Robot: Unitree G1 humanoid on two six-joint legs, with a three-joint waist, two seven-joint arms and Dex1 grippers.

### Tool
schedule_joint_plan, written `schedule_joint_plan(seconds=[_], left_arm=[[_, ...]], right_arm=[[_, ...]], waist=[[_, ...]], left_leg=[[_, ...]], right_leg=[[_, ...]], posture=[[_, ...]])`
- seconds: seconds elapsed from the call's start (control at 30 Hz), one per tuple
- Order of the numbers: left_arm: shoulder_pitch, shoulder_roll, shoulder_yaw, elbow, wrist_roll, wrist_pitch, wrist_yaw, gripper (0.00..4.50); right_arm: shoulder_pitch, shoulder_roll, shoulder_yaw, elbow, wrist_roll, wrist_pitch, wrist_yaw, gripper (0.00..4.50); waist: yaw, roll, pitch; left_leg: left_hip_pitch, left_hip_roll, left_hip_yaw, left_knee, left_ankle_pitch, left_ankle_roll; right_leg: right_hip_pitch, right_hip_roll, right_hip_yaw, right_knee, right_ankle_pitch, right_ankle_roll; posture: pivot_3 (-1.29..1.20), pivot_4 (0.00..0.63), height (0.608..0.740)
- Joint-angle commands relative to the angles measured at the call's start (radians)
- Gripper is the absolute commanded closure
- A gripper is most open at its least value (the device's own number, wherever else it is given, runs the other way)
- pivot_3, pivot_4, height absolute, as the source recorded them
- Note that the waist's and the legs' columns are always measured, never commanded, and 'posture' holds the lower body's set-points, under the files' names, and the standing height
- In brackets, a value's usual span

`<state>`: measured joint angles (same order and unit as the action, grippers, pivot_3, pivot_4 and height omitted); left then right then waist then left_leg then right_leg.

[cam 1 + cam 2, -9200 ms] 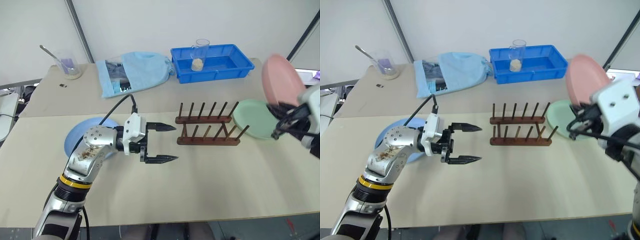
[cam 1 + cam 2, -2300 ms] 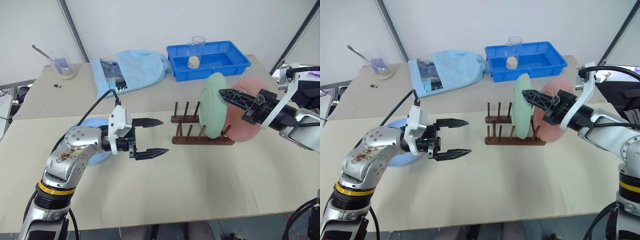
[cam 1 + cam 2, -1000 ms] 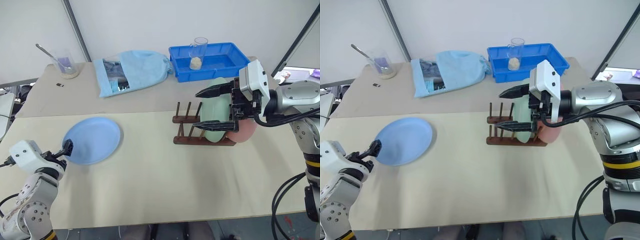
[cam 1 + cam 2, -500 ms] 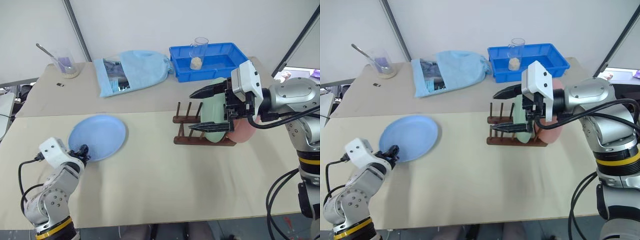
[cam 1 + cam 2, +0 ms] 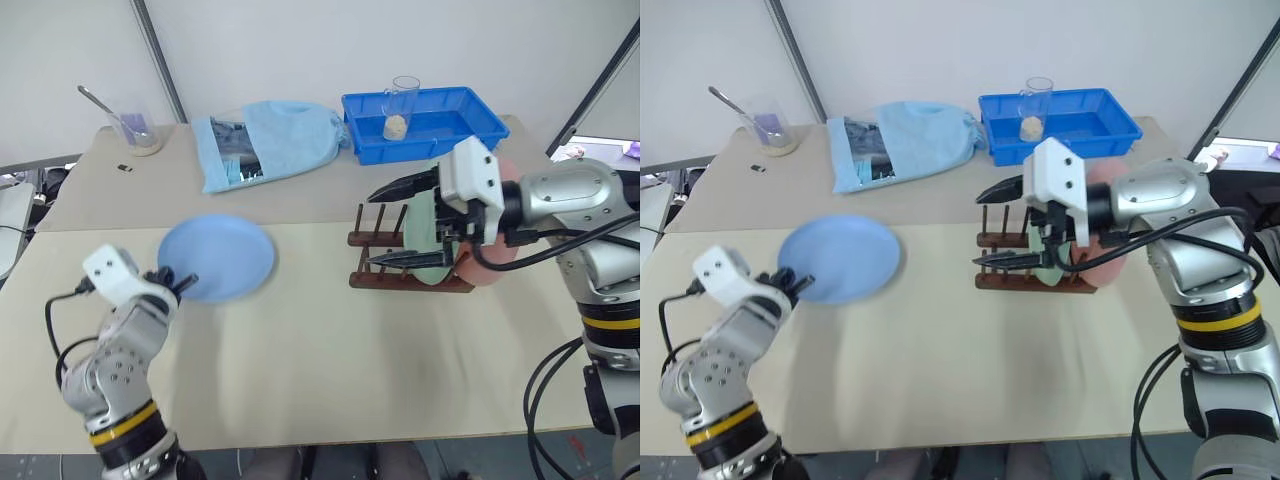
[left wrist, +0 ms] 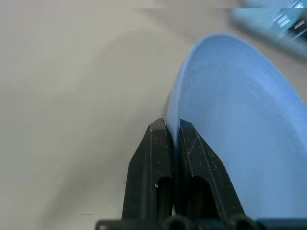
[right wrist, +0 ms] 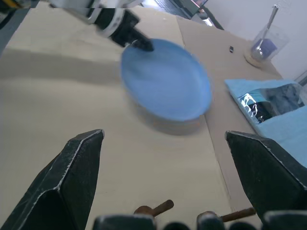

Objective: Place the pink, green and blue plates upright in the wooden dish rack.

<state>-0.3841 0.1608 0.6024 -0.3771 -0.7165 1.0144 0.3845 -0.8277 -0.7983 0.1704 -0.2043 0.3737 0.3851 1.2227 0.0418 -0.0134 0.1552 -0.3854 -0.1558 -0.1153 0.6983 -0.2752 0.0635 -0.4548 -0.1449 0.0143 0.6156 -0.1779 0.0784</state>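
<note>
My left gripper [image 5: 180, 283] is shut on the near rim of the light blue plate [image 5: 218, 258], which hangs just above the table at the left. The left wrist view shows the gripper [image 6: 171, 128] pinching the plate's [image 6: 240, 143] edge. The mint green plate [image 5: 428, 232] and the pale pink plate [image 5: 488, 264] stand upright in the dark wooden dish rack [image 5: 400, 281], partly hidden behind my right gripper [image 5: 380, 226]. That gripper is open and empty in front of the rack's free pegs, pointing left toward the blue plate [image 7: 168, 86].
At the back stand a bright blue tray [image 5: 450, 128] with a glass [image 5: 404, 104] in it, a light blue cloth bag [image 5: 265, 140] and a beaker with a spoon [image 5: 135, 132]. A seam runs across the table behind the rack.
My left gripper has closed on the blue plate's rim and carried it up and to the right, off the table. My right gripper has opened and edged left.
</note>
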Motion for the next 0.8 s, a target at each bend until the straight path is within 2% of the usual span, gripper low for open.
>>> schedule_joint_plan(seconds=[0.03,0.23,0.53,0.7,0.8], left_arm=[[-0.136,0.019,-0.031,0.005,-0.02,0.028,0.026,4.49],[-0.354,0.0,-0.09,0.094,-0.022,0.084,0.042,4.49],[-0.458,-0.024,-0.089,0.138,-0.032,0.14,0.058,4.49],[-0.477,-0.037,-0.072,0.132,-0.043,0.172,0.069,4.5],[-0.491,-0.039,-0.056,0.133,-0.059,0.198,0.075,4.5]], right_arm=[[-0.037,0.044,0.056,0.017,-0.128,-0.109,-0.051,0.0],[-0.122,0.175,0.184,0.185,-0.421,-0.294,-0.227,0.0],[-0.194,0.29,0.263,0.36,-0.651,-0.466,-0.371,0.0],[-0.209,0.317,0.279,0.421,-0.712,-0.533,-0.401,1.45],[-0.214,0.327,0.279,0.446,-0.736,-0.562,-0.41,2.5]], waist=[[-0.004,-0.001,0.0],[-0.018,-0.002,0.0],[-0.042,-0.002,0.0],[-0.046,-0.002,0.0],[-0.05,-0.002,0.0]], left_leg=[[0.0,0.0,0.0,0.0,0.0,0.0],[-0.001,-0.001,0.0,0.001,0.003,0.005],[0.0,-0.001,0.0,0.001,0.004,0.005],[0.0,-0.001,-0.001,0.001,0.004,0.005],[0.0,-0.001,-0.001,0.001,0.004,0.005]], right_leg=[[0.0,0.0,0.0,0.0,0.0,0.0],[-0.002,0.0,0.0,0.002,0.0,0.0],[-0.003,0.001,-0.001,0.001,0.0,0.0],[-0.003,0.001,-0.001,0.001,0.0,0.0],[-0.003,0.002,-0.001,0.001,0.0,0.0]], posture=[[0.0,0.15,0.74],[0.0,0.15,0.74],[0.0,0.15,0.74],[0.0,0.15,0.74],[0.0,0.15,0.74]])
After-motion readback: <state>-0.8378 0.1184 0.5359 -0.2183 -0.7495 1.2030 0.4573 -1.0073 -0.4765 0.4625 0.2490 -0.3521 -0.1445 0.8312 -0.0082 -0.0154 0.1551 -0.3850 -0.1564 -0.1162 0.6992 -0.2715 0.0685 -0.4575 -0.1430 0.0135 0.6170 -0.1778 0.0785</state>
